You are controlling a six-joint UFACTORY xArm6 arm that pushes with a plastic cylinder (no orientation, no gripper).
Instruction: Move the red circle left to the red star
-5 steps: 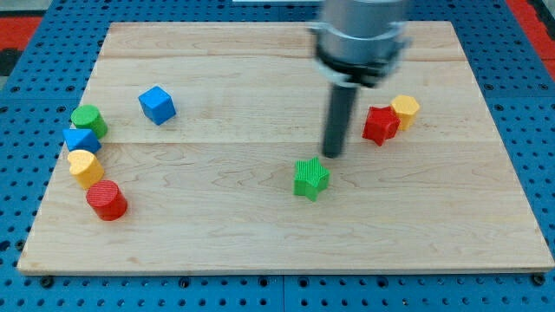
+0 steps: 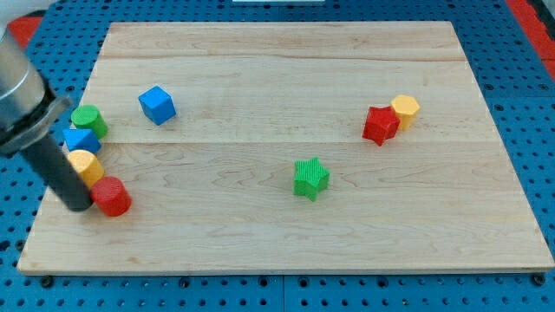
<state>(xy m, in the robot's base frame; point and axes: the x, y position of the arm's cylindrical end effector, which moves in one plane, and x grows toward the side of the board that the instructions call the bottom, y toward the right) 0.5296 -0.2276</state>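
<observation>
The red circle (image 2: 112, 197) lies near the board's lower left. The red star (image 2: 380, 125) sits far off at the view's right, touching a yellow hexagon (image 2: 404, 110) on its upper right. My tip (image 2: 76, 206) stands right against the red circle's left side. The rod rises up and to the left from there and covers part of the yellow block (image 2: 87, 163) just above the red circle.
A blue block (image 2: 81, 139) and a green circle (image 2: 88, 120) stack up the left edge above the yellow block. A blue cube (image 2: 157, 104) sits at the upper left. A green star (image 2: 310, 178) lies mid-board, between the red circle and the red star.
The rod has swung from the middle of the board, just above the green star, across to the far left beside the red circle. The red circle has shifted slightly right.
</observation>
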